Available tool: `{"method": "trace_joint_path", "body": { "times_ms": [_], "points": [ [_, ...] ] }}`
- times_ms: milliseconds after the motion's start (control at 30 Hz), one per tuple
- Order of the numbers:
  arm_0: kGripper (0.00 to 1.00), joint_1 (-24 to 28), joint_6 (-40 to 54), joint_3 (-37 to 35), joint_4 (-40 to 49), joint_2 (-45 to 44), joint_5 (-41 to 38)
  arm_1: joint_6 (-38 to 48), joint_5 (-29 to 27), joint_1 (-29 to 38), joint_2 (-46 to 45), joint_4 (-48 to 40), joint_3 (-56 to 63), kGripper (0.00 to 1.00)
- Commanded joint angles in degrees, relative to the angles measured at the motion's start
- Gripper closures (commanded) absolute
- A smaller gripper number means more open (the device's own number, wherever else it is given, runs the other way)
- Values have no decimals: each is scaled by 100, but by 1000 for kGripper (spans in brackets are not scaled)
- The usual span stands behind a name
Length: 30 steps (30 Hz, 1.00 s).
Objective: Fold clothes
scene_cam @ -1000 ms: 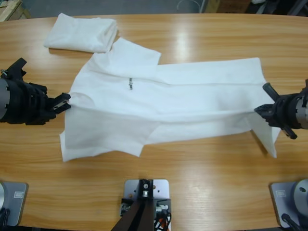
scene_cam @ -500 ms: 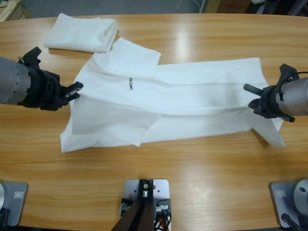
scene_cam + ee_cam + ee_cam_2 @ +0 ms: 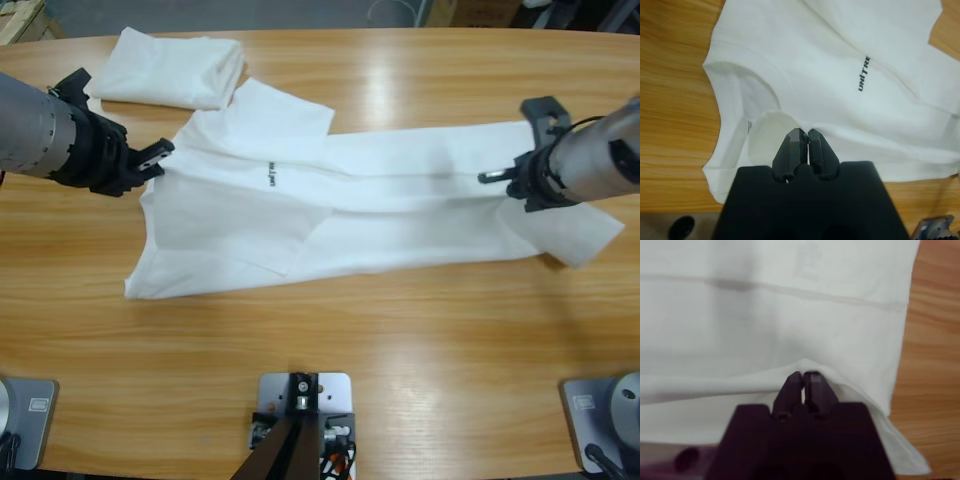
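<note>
Pinching the spread T-shirt (image 3: 340, 215) at opposite ends, the closed left end effector (image 3: 803, 145) and right end effector (image 3: 802, 385) risk losing their thin folds under uneven pulling, bunching cloth on the worktop (image 3: 400, 360).

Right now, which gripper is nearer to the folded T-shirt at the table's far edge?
Left. The left gripper grips the spread T-shirt at its collar, just below the folded T-shirt. The right gripper is far across the table, at the hem end.

White T-shirt (image 3: 400, 200) — dark chest print (image 3: 268, 175); plain white folded T-shirt (image 3: 170, 68); wood-grain table (image 3: 400, 340).
</note>
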Motion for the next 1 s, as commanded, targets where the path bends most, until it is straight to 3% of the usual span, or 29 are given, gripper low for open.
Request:
{"method": "trace_joint_path", "body": {
  "times_ms": [33,233,333,467,600,1000],
  "points": [
    [1000,55,75,-28,-77,449,91,-519,-348,-115,554,380,-196,1000],
    [1000,55,63,-9,7,187,93,-755,-198,-115,391,1136,-777,1000],
    [1000,-92,-78,5,325,-208,73,-654,456,-88,45,1779,-1041,1000],
    [1000,-591,-551,35,825,-607,35,-262,1442,-48,220,2472,-1061,1000],
    [1000,-1112,-1027,88,1183,-822,24,3,1950,79,120,2829,-1062,1000],
    [1000,-2223,-1757,-56,1821,-1062,-115,-94,1962,79,586,4254,-1482,1000]
  ]
}}
